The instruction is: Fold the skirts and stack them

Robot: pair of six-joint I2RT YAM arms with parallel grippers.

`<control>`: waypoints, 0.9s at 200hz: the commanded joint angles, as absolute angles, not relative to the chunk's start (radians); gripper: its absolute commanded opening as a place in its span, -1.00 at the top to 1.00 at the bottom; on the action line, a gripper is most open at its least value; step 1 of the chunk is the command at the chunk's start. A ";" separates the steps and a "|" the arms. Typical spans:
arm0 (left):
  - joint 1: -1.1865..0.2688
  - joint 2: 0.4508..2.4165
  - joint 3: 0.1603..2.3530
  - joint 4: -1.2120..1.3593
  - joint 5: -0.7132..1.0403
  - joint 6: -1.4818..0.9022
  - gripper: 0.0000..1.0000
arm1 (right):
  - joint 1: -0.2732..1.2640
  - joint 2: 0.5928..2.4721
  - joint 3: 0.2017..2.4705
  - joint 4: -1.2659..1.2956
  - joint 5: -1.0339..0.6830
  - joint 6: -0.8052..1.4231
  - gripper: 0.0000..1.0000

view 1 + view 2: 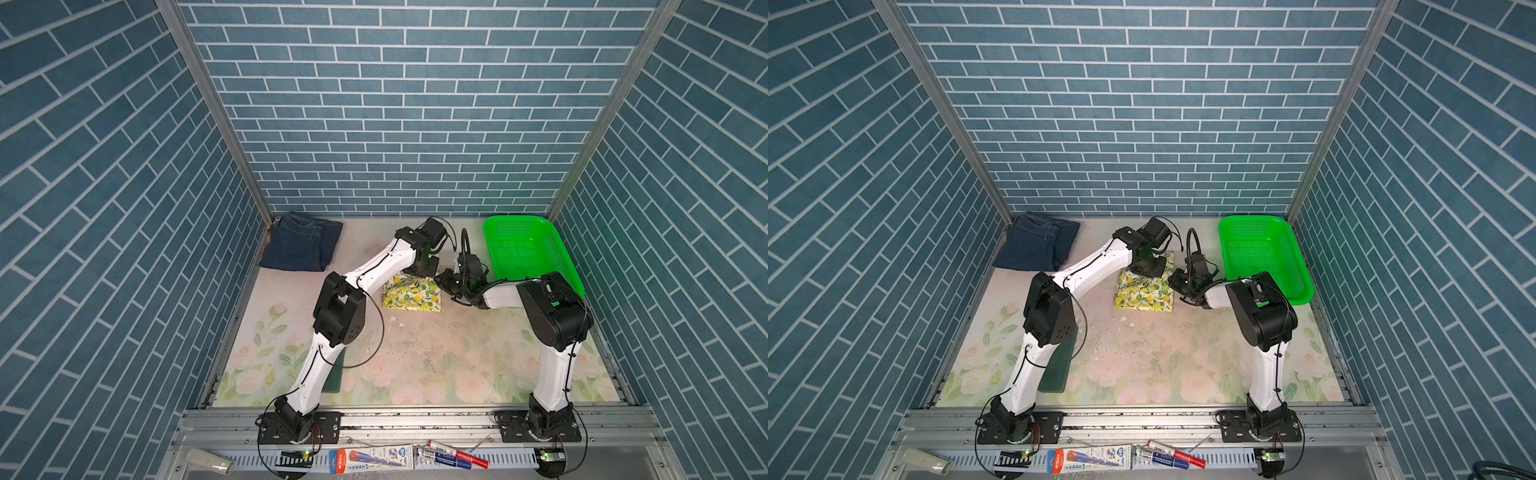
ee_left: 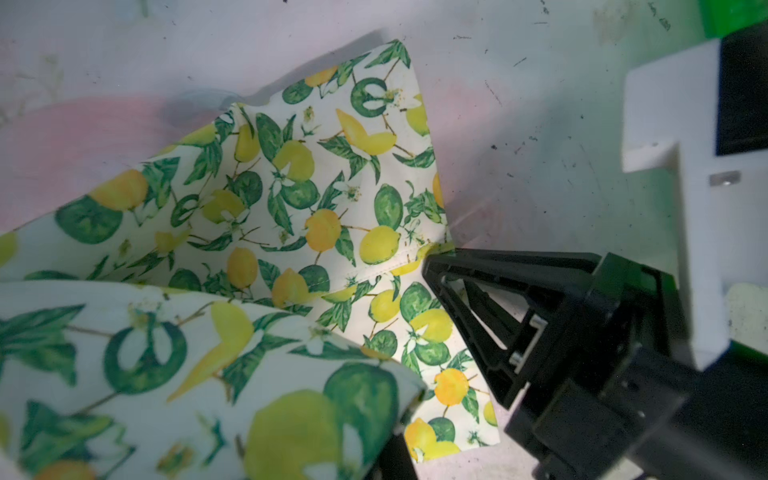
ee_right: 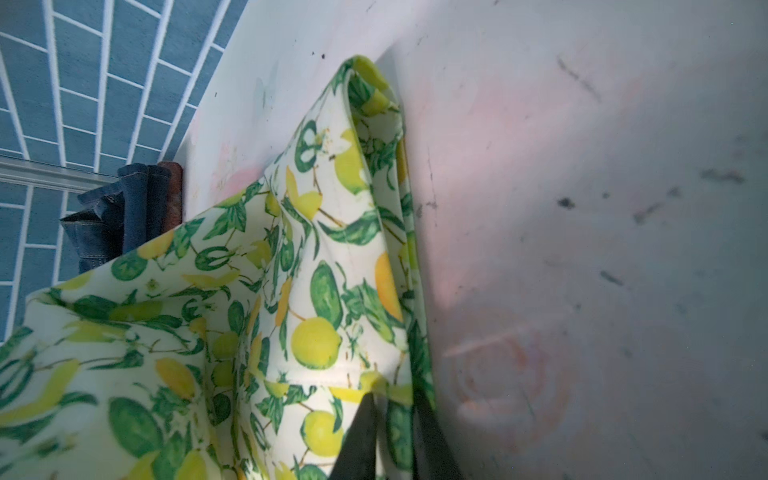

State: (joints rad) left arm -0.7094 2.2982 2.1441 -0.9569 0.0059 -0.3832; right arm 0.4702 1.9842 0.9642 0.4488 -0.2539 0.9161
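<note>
Green basket [image 1: 515,218] near the right gripper [image 1: 441,281]; dark green pad [image 1: 1059,374], seemingly flat, well apart from the left gripper [image 1: 420,276].

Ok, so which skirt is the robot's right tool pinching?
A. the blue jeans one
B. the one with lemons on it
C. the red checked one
B: in the right wrist view the right tool is closed on the hem of the lemon skirt, while the jeans skirt lies folded in the far left corner with no tool on it.
</note>
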 commanded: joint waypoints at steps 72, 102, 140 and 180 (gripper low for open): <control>-0.720 2.355 2.223 -0.856 0.142 -0.484 0.38 | 0.450 1.999 0.824 0.446 -0.290 0.992 0.40; -0.717 2.322 2.292 -0.803 0.179 -0.494 -0.36 | 0.437 1.993 0.806 0.456 -0.290 0.995 0.37; -0.684 2.278 2.333 -0.771 0.264 -0.505 -0.59 | 0.421 1.975 0.777 0.465 -0.287 0.991 0.32; -0.618 2.098 2.105 -0.726 0.269 -0.493 -0.62 | 0.408 1.917 0.745 0.475 -0.300 0.869 0.04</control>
